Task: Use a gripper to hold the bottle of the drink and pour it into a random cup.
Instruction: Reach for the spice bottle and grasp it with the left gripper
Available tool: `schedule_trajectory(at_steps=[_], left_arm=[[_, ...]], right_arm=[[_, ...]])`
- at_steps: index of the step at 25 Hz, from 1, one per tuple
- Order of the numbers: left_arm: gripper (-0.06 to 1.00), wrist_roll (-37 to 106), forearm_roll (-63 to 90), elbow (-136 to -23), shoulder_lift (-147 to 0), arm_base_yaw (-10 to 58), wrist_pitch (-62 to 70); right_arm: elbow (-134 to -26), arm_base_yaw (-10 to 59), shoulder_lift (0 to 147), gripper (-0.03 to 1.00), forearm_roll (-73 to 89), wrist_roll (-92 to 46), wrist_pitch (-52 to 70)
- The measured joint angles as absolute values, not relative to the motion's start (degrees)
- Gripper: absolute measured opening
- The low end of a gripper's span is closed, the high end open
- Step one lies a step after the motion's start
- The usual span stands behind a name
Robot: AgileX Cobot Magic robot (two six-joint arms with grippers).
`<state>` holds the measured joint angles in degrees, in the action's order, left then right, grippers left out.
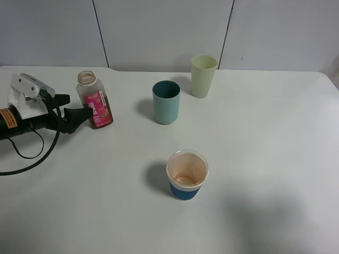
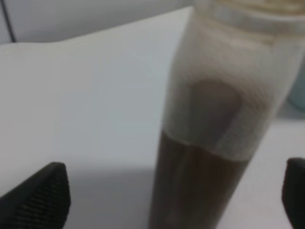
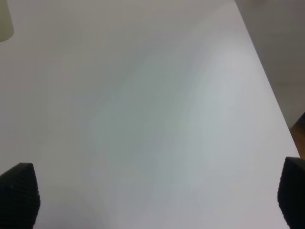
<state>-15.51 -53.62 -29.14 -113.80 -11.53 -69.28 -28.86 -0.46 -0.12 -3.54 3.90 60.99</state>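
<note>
The bottle (image 1: 94,100) stands upright at the table's left, capless, with a pink-red label. Seen close in the left wrist view, the bottle (image 2: 214,109) holds the brown drink (image 2: 200,191) in its lower part. My left gripper (image 1: 78,106) reaches in from the left, and its black fingers (image 2: 38,195) stand apart on either side of the bottle with gaps showing, so it is open. The teal cup (image 1: 166,102) stands to the right of the bottle, mid-table. My right gripper (image 3: 155,195) is open over bare table and is outside the exterior high view.
A pale yellow-green tumbler (image 1: 203,75) stands behind and right of the teal cup. A white paper cup with a blue sleeve (image 1: 187,174) sits nearer the front, centre. The left arm's black cable (image 1: 26,153) loops on the table. The table's right edge (image 3: 267,81) shows in the right wrist view.
</note>
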Motion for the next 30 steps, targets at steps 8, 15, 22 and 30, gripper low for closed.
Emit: schedule_trajectory(at_steps=[8,15,22,30], left_arm=[[0.84,-16.8,-53.6,-32.0,-117.1,-6.8,-69.3],[0.84,-17.2,-52.6,-35.2,-120.3,-4.3,-69.3],[0.78,-17.5,-51.0,-37.7,-122.4,-3.3,-69.3],[0.60,-17.6,-50.9,-37.7,-123.4,-3.3,-69.3]], right_arm=[[-28.9,-0.5,-0.1,1.00,-3.5,3.9,61.0],[-28.9,-0.5,-0.1,1.00,-3.5,3.9,61.0],[-28.9,-0.5,-0.1,1.00,-3.5,3.9,61.0],[-28.9,-0.5,-0.1,1.00,-3.5,3.9,61.0]])
